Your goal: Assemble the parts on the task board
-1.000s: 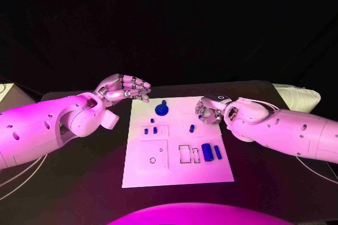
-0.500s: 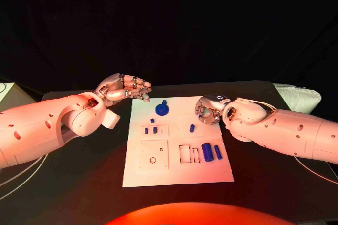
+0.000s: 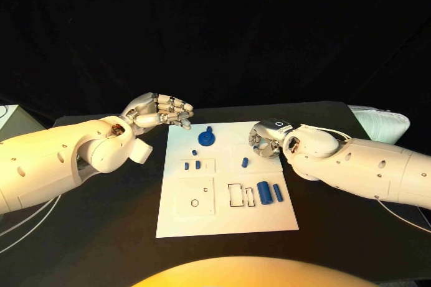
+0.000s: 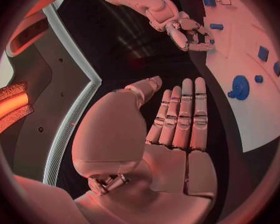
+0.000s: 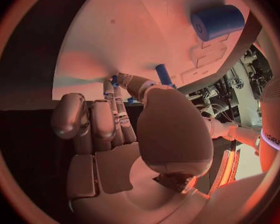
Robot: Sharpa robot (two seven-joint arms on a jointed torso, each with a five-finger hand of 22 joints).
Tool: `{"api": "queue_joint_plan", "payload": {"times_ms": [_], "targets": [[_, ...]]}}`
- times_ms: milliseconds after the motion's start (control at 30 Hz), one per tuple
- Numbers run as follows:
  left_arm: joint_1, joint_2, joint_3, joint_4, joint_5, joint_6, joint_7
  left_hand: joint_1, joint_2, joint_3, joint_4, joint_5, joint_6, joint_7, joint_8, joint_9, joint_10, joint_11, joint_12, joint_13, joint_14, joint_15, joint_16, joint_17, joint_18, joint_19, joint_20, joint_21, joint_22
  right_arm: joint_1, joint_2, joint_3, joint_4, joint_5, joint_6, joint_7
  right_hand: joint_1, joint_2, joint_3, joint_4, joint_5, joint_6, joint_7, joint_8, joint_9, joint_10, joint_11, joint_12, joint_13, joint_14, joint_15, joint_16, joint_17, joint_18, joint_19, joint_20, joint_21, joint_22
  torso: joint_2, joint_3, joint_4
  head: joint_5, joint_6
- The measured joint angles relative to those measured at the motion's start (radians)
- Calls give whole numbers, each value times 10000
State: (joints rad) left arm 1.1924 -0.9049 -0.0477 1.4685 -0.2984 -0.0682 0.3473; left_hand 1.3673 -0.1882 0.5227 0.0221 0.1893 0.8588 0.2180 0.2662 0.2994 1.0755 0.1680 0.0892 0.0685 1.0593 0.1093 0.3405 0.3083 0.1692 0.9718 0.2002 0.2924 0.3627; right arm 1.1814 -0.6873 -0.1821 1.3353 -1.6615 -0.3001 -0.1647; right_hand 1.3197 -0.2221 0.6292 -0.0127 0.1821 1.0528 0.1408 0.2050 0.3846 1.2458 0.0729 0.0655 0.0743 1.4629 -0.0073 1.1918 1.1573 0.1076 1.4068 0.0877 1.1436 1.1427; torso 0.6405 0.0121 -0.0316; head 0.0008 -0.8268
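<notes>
The white task board [image 3: 225, 215] lies mid-table. On it are a round blue part [image 3: 207, 138], several small blue pegs [image 3: 192, 165], a lone peg [image 3: 244, 163], a thick blue cylinder [image 3: 264, 192] and a thin bar [image 3: 278, 193]. My left hand [image 3: 162, 112] hovers beyond the board's far left corner. Its fingers [image 4: 184, 109] are straight and it holds nothing. My right hand [image 3: 264, 141] is low over the board's right edge, just behind the lone peg [image 5: 164, 74]. Its fingers [image 5: 90, 117] curl in and the thumb meets a fingertip. A speck of blue shows there; whether it is held is unclear.
A white bundle [image 3: 382, 124] sits at the table's right edge and a pale box [image 3: 11, 117] at the far left. The board has rectangular slots [image 3: 235, 196] and a square inset with a ring hole [image 3: 195, 203].
My right hand has stayed put at the board's right edge. The left hand and the parts on the board have stayed put.
</notes>
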Motion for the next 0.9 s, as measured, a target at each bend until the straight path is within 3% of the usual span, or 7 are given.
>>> {"api": "queue_joint_plan", "payload": {"times_ms": [367, 633, 733, 833, 900], "targets": [[0, -12, -1, 0, -3, 12, -34, 0, 0, 0, 0, 44, -31, 31, 0, -7, -36, 36, 0, -1, 0, 0, 0, 20, 0, -20, -20, 0, 8, -30, -54, 1, 136, -305, -17, -197, 57, -53, 79, -159, 61, -1, 0, 25, 67, -36, 34, -39, 17, 0, 0, 55, 46, 1, -69, -2, 83, 148, 0, -6, 1, -27, -10], [0, -14, -2, 0, -5, 18, -60, 0, 0, 1, 0, 45, -67, -6, 0, -17, -39, 33, 0, -2, 0, 0, 0, 25, -1, -71, -2, 0, 8, -68, -81, -7, 183, -426, -155, -304, 319, 209, 396, -462, -186, 268, -86, 235, 259, 159, 25, 148, 46, 36, -112, 434, 313, 2, 26, -97, 581, 646, 1, -11, 8, -52, -27], [-1, -14, -2, -2, -6, 20, -67, 0, 0, 1, 0, 45, -68, -6, 0, -17, -72, 0, 0, -2, 1, 0, 0, 33, -1, -70, -2, 0, 8, -87, -87, -13, 189, -462, -235, -332, 413, 303, 563, -548, -276, 300, -117, 272, 298, 200, 59, 158, 46, 36, -111, 476, 339, -154, 61, -131, 677, 770, 2, -12, 8, -61, -28], [-1, -13, -2, -3, -6, 21, -73, 0, 0, 1, 0, 45, -68, -6, 0, -17, -107, 35, 0, -2, -35, 35, 0, 33, 0, -70, -2, 0, 7, -105, -96, -22, 193, -482, -327, -356, 505, 399, 637, -608, -318, 326, -111, 315, 321, 265, 106, 231, 47, 36, -111, 523, 355, -154, 61, -131, 735, 852, 2, -12, 8, -70, -33], [-1, -11, -2, -5, -7, 22, -77, 0, 0, 1, 0, 45, -68, -6, 0, -16, -107, 35, 0, -2, -35, 35, 0, 38, -1, -70, -2, 0, 8, -114, -115, -28, 192, -486, -392, -389, 608, 504, 665, -636, -318, 375, -126, 339, 331, 470, -4, 309, 49, 36, -111, 523, 354, -155, 61, -131, 736, 869, 2, -12, 9, -71, -35]]}}
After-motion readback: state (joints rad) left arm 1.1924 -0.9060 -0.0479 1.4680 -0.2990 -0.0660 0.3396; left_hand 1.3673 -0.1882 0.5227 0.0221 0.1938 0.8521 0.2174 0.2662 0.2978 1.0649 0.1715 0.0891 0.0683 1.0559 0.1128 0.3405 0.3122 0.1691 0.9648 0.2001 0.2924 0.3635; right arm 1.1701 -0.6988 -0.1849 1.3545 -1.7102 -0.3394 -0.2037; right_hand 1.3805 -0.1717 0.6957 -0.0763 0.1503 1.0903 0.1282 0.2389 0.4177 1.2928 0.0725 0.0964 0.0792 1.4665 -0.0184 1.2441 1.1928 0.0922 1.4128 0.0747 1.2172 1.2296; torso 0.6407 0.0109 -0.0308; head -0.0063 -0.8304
